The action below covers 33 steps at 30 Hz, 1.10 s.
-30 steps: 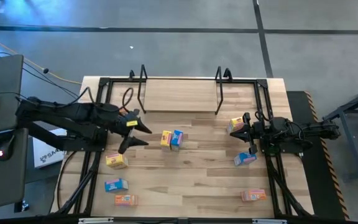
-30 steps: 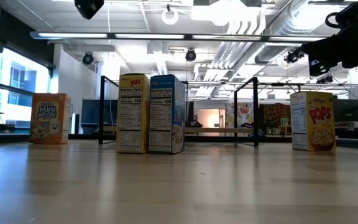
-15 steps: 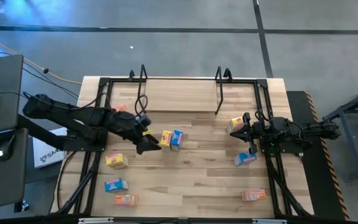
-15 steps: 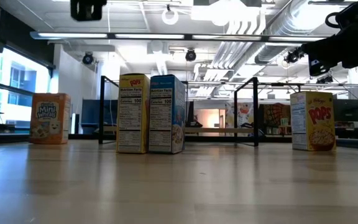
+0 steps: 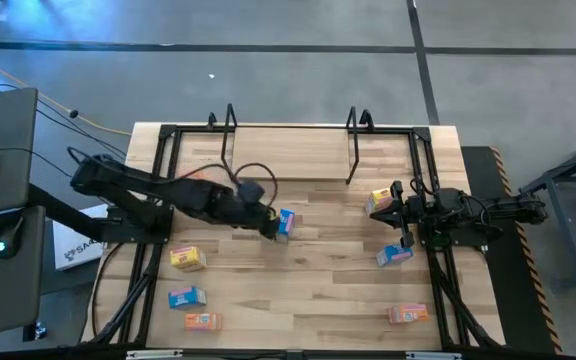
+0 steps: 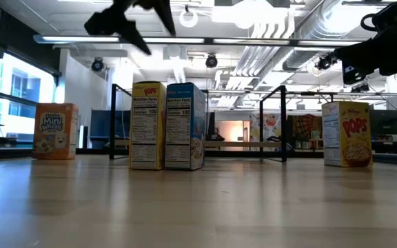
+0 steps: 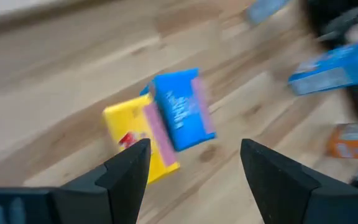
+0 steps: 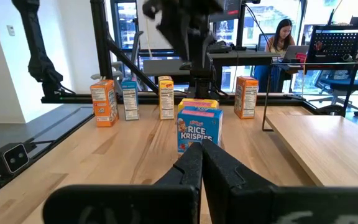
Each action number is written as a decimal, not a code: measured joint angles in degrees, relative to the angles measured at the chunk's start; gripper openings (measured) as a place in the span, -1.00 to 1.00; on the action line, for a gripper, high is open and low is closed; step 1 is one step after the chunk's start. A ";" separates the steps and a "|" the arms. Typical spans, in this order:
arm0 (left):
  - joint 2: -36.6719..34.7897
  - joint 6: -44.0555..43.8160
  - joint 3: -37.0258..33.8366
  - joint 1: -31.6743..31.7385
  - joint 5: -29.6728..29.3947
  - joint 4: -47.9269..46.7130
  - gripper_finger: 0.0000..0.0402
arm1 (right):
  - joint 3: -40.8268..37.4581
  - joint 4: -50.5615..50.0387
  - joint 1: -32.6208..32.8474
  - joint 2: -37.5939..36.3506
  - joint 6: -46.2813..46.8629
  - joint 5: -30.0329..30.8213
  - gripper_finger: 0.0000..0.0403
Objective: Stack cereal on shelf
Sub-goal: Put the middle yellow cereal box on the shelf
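A yellow cereal box [image 7: 135,143] and a blue cereal box [image 7: 182,115] stand upright side by side on their bottom ends at mid-table. My left gripper [image 7: 194,158] hovers above them, open and tilted down, touching neither. In the low view it hangs [image 6: 147,24] well above the yellow box [image 6: 147,125] and the blue box [image 6: 185,126]. From above it covers the yellow box, and the blue box [image 5: 287,222] shows beside it. The shelf [image 5: 288,155] stands at the table's far edge. My right gripper [image 5: 388,212] rests shut at the right.
More cereal boxes lie around: yellow [image 5: 187,259], blue [image 5: 186,297] and orange [image 5: 202,321] near left, yellow [image 5: 379,200], blue [image 5: 394,255] and orange [image 5: 407,314] at right. Black frames [image 5: 158,200] run along the table's left and right edges. A person [image 8: 284,34] sits in the room beyond.
My left gripper has swung toward the table's right edge, from beside the left frame to above the yellow and blue boxes. It has rolled, tipped downward and sunk a little, and stays open. The boxes have not moved.
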 joint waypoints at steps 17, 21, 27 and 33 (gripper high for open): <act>6.27 -4.90 -0.08 0.33 -3.54 -2.35 0.21 | -0.02 0.00 -0.01 0.00 0.00 0.00 -1.00; 5.18 -3.55 -0.09 0.33 -3.21 -2.00 0.21 | -0.01 -0.01 0.00 0.00 0.00 0.00 -1.00; 5.22 5.73 -0.09 0.33 -2.69 -1.83 0.21 | -0.01 0.00 -0.01 0.00 0.00 0.00 -1.00; 5.22 7.32 -0.09 1.99 -3.01 -2.05 0.25 | 0.00 0.00 0.01 0.00 0.00 0.00 -1.00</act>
